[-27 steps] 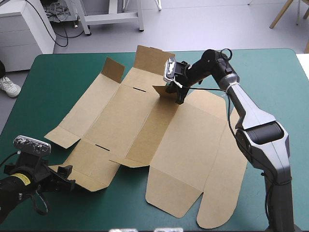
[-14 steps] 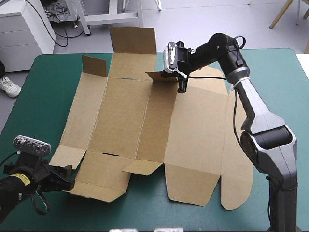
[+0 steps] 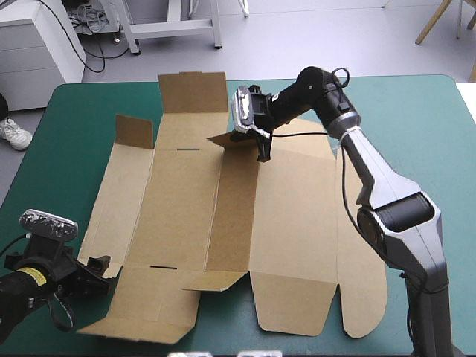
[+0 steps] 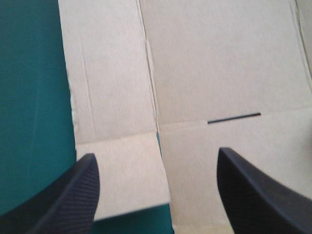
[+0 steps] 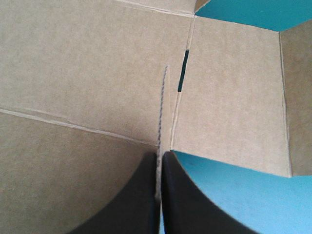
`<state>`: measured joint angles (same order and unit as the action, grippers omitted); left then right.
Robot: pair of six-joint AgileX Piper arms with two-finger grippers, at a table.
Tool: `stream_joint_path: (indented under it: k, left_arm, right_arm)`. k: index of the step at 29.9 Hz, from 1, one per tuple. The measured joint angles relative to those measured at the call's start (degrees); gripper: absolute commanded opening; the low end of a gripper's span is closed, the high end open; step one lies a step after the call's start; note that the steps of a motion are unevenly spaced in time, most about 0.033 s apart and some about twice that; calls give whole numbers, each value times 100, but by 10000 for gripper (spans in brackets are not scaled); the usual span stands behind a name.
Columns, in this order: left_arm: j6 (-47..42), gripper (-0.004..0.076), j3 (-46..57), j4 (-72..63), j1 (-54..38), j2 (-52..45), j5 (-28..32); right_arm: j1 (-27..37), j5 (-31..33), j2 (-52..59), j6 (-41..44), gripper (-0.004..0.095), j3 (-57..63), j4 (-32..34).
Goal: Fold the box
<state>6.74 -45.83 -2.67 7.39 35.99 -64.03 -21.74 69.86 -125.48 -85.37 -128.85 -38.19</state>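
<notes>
The right gripper (image 5: 160, 165) is closed almost fully on a small flap (image 3: 225, 139), pinching the brown board edge-on at the middle of the box's far side. The left gripper (image 4: 156, 156) stands wide and empty over the box's near left corner. The box (image 3: 297, 216) lies mostly flat on the teal-green cover (image 3: 424, 126), its main creases running from far side to near side. The sheet stretches nearward from the pinched flap, so the right arm seems best placed to raise the fold.
</notes>
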Motion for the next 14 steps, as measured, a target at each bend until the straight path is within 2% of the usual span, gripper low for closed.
stream_joint_path:
  k: [5, 9, 11, 14]
  left_arm:
    - [0, 485, -25, 69, 0, 0, -39]
    - [0, 485, -81, 69, 0, 0, -66]
    - [0, 485, -85, 71, 0, 0, -80]
    - [0, 485, -95, 76, 0, 0, -93]
  right_arm:
    - [-270, -64, -183, -45, -17, 166, 106]
    - [-284, -403, -195, 281, 7, 166, 213]
    - [-284, -536, -195, 462, 81, 166, 330]
    - [-284, -592, -195, 747, 278, 166, 506]
